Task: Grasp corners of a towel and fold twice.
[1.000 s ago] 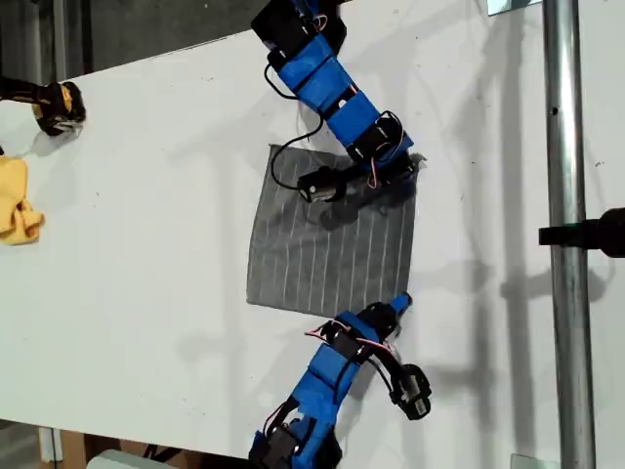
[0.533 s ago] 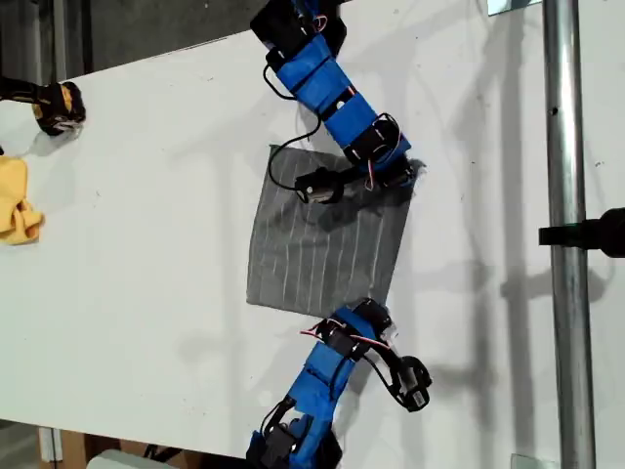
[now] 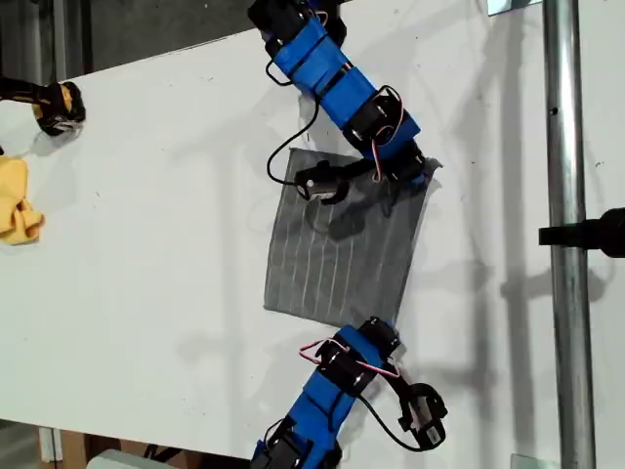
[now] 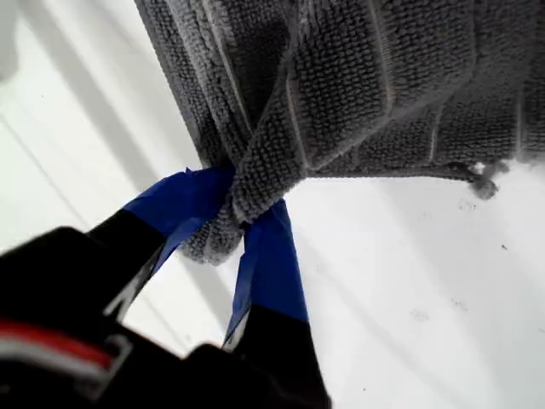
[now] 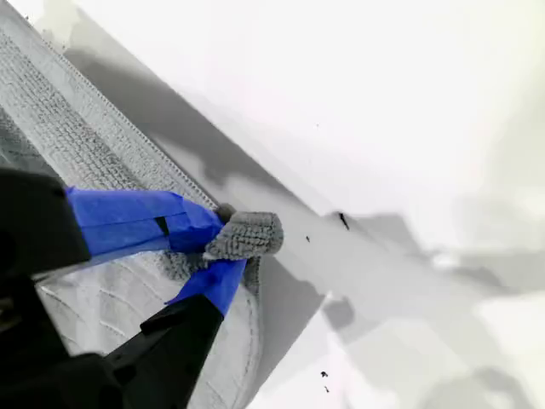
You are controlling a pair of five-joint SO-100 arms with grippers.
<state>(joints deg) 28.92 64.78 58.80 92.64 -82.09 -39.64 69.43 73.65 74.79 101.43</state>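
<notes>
A small yellow cloth (image 3: pixel 17 210) is seen crumpled on the white surface (image 3: pixel 146 244) at the exterior view's left; a metal pole (image 3: pixel 566 244) is seen at its right.

Bare white table (image 3: pixel 176 244) lies open across the exterior view's left of the towel (image 3: pixel 342 254), so I have free passage there. A yellow cloth (image 3: pixel 18 203) and a yellow-black tool (image 3: pixel 59 106) sit well apart at that edge. A metal pole (image 3: pixel 566 244) bars the exterior view's right.
</notes>
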